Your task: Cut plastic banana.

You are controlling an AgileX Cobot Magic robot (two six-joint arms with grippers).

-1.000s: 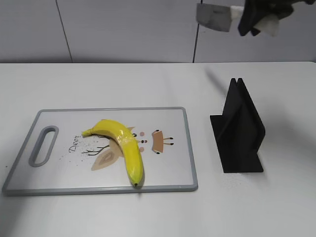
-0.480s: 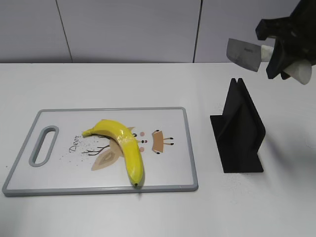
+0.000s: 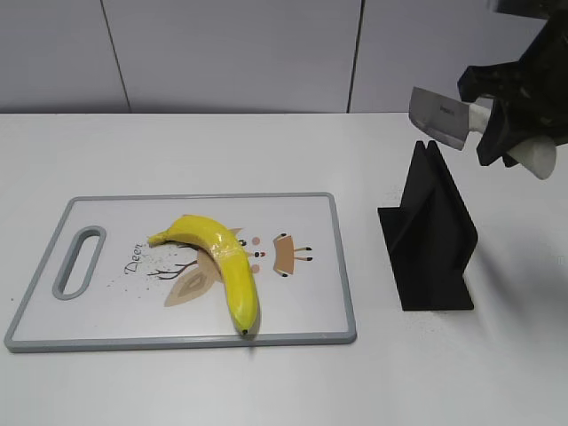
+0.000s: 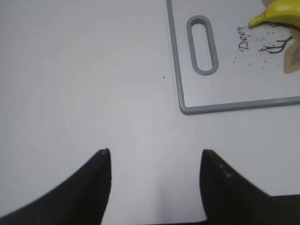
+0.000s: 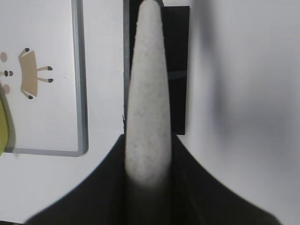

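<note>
The right gripper (image 3: 508, 124) gripped the cleaver (image 3: 441, 116) above the knife stand (image 3: 429, 232), far right of the plastic banana (image 3: 222, 260) on the cutting board (image 3: 306, 330); the left gripper (image 4: 154, 161) gaped empty, so the unheld banana would probably roll when cut

Bright, even light casts soft shadows on the table (image 3: 266, 382) (close foreground in wrist views perhaps slightly blurred).

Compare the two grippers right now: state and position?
The left gripper is open, empty, hovering high over bare table beside the cutting board. The right gripper is shut on the knife, raised above the black knife stand. Neither touches the plastic banana.
</note>
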